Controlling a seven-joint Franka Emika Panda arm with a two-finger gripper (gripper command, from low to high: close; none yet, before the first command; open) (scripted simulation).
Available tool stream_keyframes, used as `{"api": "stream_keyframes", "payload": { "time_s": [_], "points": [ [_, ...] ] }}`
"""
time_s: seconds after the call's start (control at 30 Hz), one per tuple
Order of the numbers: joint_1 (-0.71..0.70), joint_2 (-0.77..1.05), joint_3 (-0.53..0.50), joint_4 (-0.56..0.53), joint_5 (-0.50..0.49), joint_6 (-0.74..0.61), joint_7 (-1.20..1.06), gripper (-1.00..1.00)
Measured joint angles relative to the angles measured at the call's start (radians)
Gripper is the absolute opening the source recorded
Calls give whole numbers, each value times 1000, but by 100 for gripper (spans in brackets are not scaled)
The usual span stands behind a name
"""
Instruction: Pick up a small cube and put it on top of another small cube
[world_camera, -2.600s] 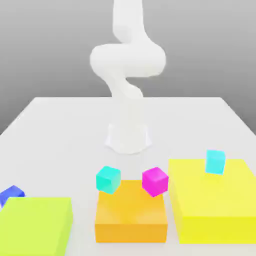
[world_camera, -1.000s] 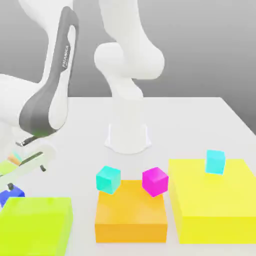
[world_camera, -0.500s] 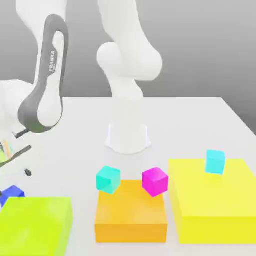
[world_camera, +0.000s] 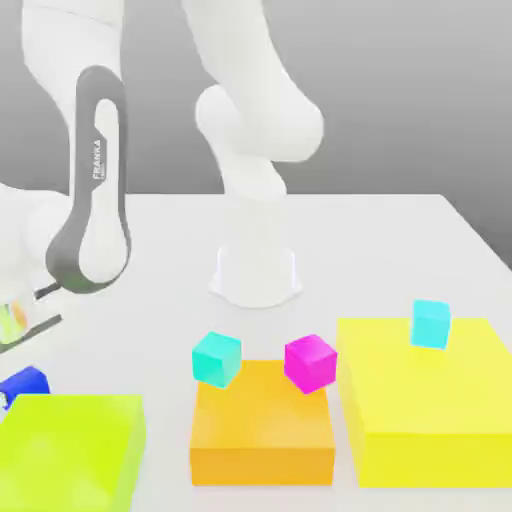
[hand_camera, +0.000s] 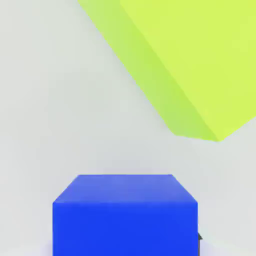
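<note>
The small cube (world_camera: 22, 384) is glossy deep blue and sits on the white table at the exterior view's far left, just behind the lime block (world_camera: 70, 450). In the hand view the same cube (hand_camera: 125, 215) looms very close, square to the camera. My gripper (world_camera: 8, 335) is low over it at the exterior view's left edge, largely cut off by the frame. A dark fingertip (hand_camera: 199, 237) presses against one side of the cube, so the gripper is shut on the cube, which still rests at table level.
An orange block (world_camera: 262, 425) stands at front centre with a turquoise cube (world_camera: 216, 358) and a magenta cube (world_camera: 309, 362) on its back corners. A large yellow block (world_camera: 430, 410) at the right carries another turquoise cube (world_camera: 431, 323). The arm's base (world_camera: 256, 275) is mid-table.
The arm swung in from above and lowered to the far left over the blue cube. In the last half second the fingers shut on it; the cube has barely shifted.
</note>
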Motion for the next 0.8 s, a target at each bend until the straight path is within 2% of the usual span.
{"api": "stream_keyframes", "payload": {
  "time_s": [0.07, 0.37, 0.63, 0.8],
  "points": [
    [22, 5, -26, 28, -40, -57, 60, -100],
    [202, 88, -223, 192, -333, -218, 486, -100],
    [395, 38, -227, 212, -419, -397, 918, -100],
    [507, -9, -183, 187, -399, -497, 1187, -100]
  ]
}}
